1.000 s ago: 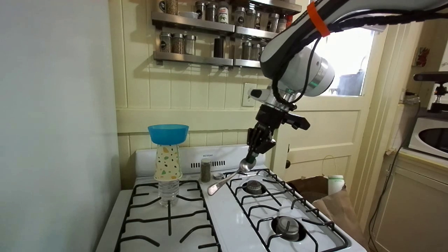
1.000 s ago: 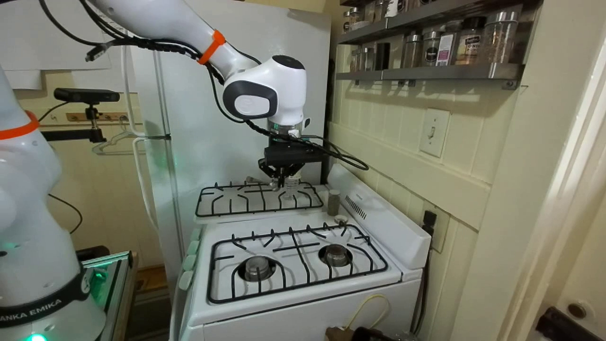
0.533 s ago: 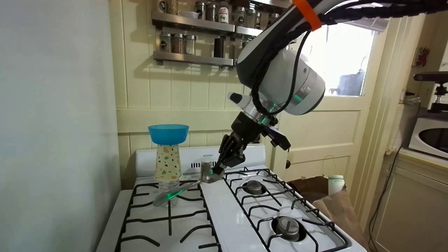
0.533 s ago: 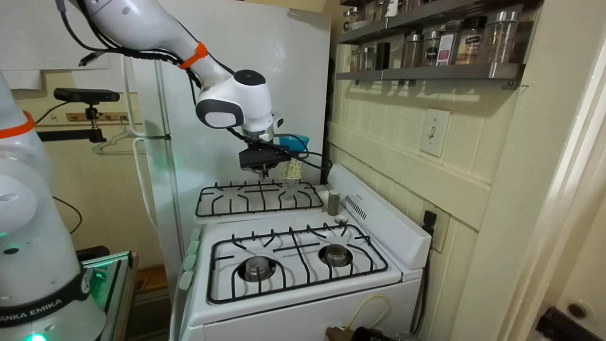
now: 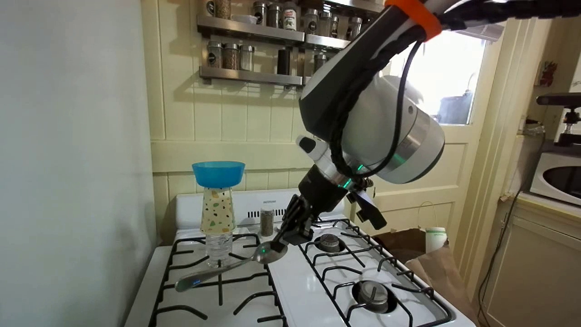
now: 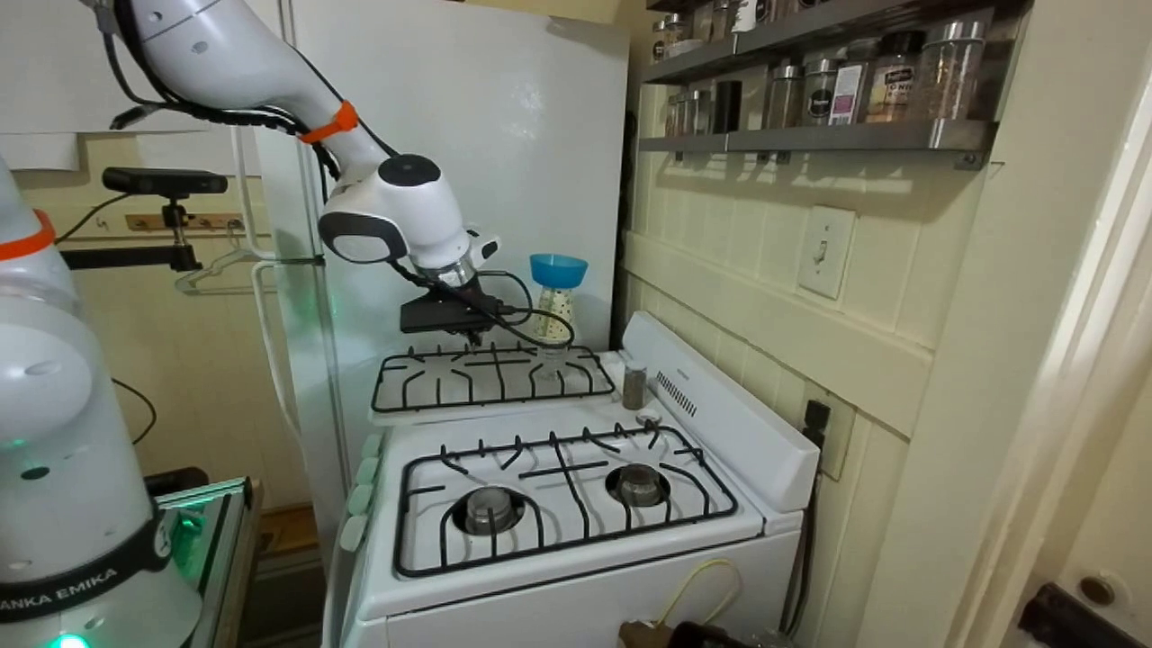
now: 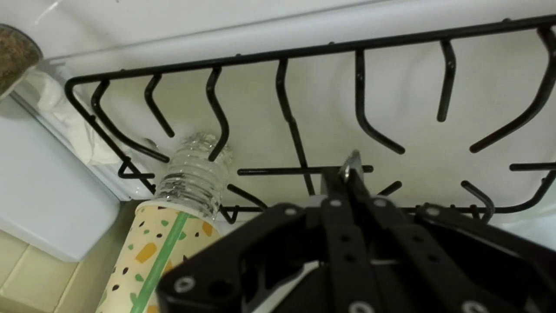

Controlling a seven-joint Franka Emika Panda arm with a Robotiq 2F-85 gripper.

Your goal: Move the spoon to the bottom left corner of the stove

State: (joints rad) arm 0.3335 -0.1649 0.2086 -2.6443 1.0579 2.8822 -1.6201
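A metal spoon (image 5: 262, 255) is held in the air over the stove. My gripper (image 5: 278, 244) is shut on the edge of the spoon's bowl. The handle slants down and left in that exterior view, over the grate (image 5: 220, 281) on the fridge side. In the wrist view the gripper (image 7: 345, 176) pinches the spoon's bowl (image 7: 354, 161), seen edge-on above that grate; the handle is hidden there. In an exterior view the gripper (image 6: 474, 338) is above the far grate, and the spoon is not clearly visible. The white stove's centre strip (image 5: 299, 281) lies between the grates.
A clear ribbed bottle (image 5: 219, 250), patterned cup (image 5: 218, 211) and blue bowl (image 5: 219, 174) stand stacked on the grate near the back. A spice jar (image 5: 267, 222) stands by the back panel. The fridge (image 6: 468, 135) rises beside the stove. Shelves with jars (image 5: 252, 75) hang above.
The gripper has carried the spoon from above the burner side across the centre strip to the fridge-side grate, then toward the stove's front. The spoon's handle now points further left. The grip stays shut.
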